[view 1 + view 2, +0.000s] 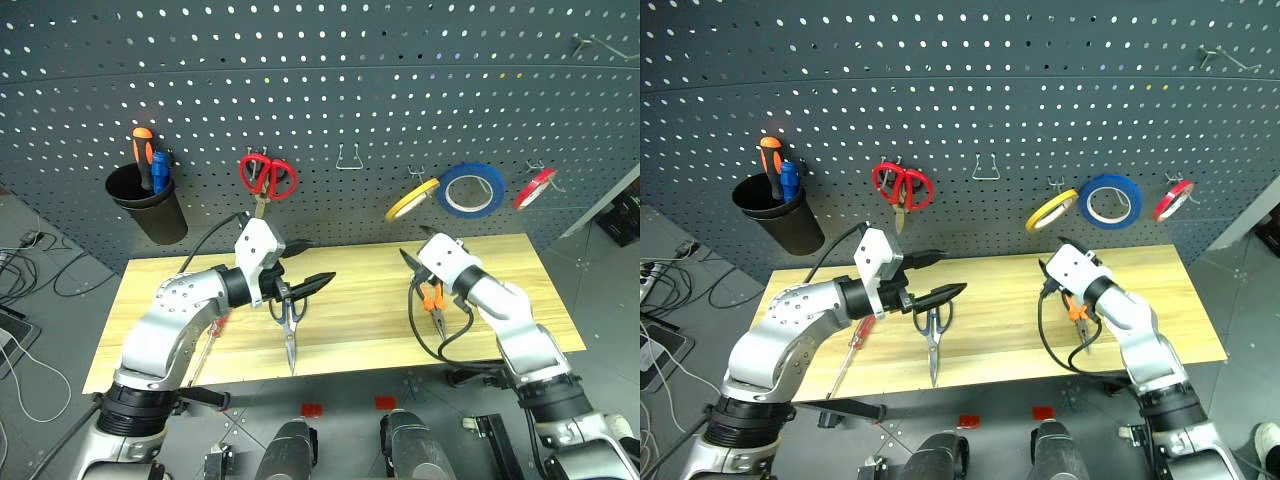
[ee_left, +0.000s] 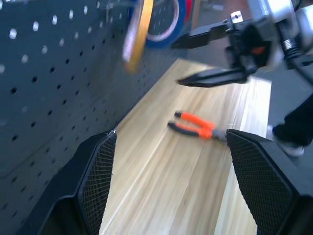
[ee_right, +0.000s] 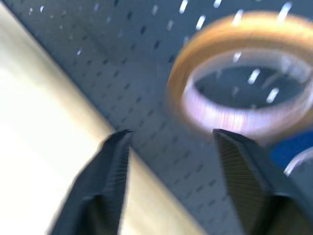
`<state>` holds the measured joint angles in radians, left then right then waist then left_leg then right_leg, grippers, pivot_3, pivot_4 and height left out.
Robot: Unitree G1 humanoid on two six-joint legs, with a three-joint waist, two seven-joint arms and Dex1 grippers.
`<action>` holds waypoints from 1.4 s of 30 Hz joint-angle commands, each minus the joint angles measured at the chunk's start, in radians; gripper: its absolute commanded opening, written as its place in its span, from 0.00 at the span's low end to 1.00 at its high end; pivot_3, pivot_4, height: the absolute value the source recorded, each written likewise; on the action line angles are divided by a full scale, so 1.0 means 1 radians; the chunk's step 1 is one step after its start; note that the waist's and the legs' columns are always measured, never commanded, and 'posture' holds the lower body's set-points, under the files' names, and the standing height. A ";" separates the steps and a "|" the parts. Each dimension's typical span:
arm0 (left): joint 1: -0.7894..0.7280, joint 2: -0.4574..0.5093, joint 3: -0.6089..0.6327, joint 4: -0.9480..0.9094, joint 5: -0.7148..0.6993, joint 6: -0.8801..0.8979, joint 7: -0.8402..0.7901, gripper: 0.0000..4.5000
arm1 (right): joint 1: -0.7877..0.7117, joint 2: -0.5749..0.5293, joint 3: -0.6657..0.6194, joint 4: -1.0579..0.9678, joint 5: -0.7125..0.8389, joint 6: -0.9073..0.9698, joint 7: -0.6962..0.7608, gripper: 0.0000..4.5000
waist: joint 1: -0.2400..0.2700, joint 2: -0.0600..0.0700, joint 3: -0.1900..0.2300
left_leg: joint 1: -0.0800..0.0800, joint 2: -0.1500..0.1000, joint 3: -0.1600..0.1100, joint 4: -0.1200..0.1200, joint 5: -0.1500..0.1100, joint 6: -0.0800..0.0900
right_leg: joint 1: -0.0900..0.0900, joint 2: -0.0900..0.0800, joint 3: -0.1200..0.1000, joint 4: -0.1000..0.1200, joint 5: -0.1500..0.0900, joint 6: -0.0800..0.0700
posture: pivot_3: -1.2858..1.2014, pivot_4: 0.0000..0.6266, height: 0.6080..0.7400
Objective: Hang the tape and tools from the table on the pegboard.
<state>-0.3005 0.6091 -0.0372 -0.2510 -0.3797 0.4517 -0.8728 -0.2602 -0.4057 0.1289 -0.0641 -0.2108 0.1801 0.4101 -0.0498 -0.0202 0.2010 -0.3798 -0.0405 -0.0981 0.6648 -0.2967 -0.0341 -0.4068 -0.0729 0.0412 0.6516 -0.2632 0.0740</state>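
Observation:
The yellowish tape (image 1: pixel 412 199) hangs on the dark grey pegboard (image 1: pixel 330 90), just left of a blue roll. Just below and in front of it, over the table (image 1: pixel 520 300), my right gripper (image 1: pixel 410 262) is open; in its wrist view the tape ring (image 3: pixel 239 83) hangs beyond the fingers (image 3: pixel 107 181), with nothing between them. The orange-and-black pliers (image 1: pixel 434 305) lie on the wood under that arm. Dark-handled scissors (image 1: pixel 288 325) lie mid-table, and a red-handled screwdriver (image 1: pixel 205 345) lies at the left. My left gripper (image 1: pixel 318 260) hovers open and empty above the scissors.
A black cup (image 1: pixel 150 205) holding orange and blue handles hangs at the left of the pegboard. Red-handled scissors (image 1: pixel 267 177) hang beside it, then a bare metal hook (image 1: pixel 348 160). A blue roll (image 1: pixel 472 189) and a red roll (image 1: pixel 533 188) hang at the right.

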 commanded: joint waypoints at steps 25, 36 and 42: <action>0.005 0.124 -0.070 0.208 0.170 -0.245 -0.170 0.84 | -0.346 0.220 -0.197 0.562 0.167 0.707 -0.199 0.99 | -0.023 0.001 0.000 | -0.001 0.000 0.005 0.000 0.000 0.000 | -0.008 0.000 0.003 0.008 0.000 0.000 | 0.49 0.25 1.00; 0.014 0.118 -0.060 0.207 0.164 -0.243 -0.157 0.84 | -0.414 0.228 -0.174 0.754 0.182 0.647 -0.208 0.73 | -0.038 0.000 -0.008 | -0.001 0.000 0.006 0.000 0.000 0.000 | -0.008 0.000 0.003 0.010 0.000 0.000 | 0.50 0.24 1.00; 0.041 0.092 -0.023 0.204 0.141 -0.241 -0.116 0.84 | -0.429 0.237 -0.149 0.828 0.167 0.552 -0.222 0.47 | -0.040 -0.004 -0.018 | 0.000 0.000 0.007 0.000 0.000 0.000 | -0.008 0.000 0.003 0.010 0.000 0.000 | 0.50 0.24 1.00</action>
<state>-0.2686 0.7122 -0.1020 -0.0269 -0.2212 0.2210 -1.0108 -0.6899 -0.1779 -0.0329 0.7335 -0.0381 0.7652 0.1971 -0.0899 -0.0242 0.1829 -0.3799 -0.0405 -0.0911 0.6653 -0.2965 -0.0342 -0.4145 -0.0734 0.0444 0.6614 -0.2632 0.0737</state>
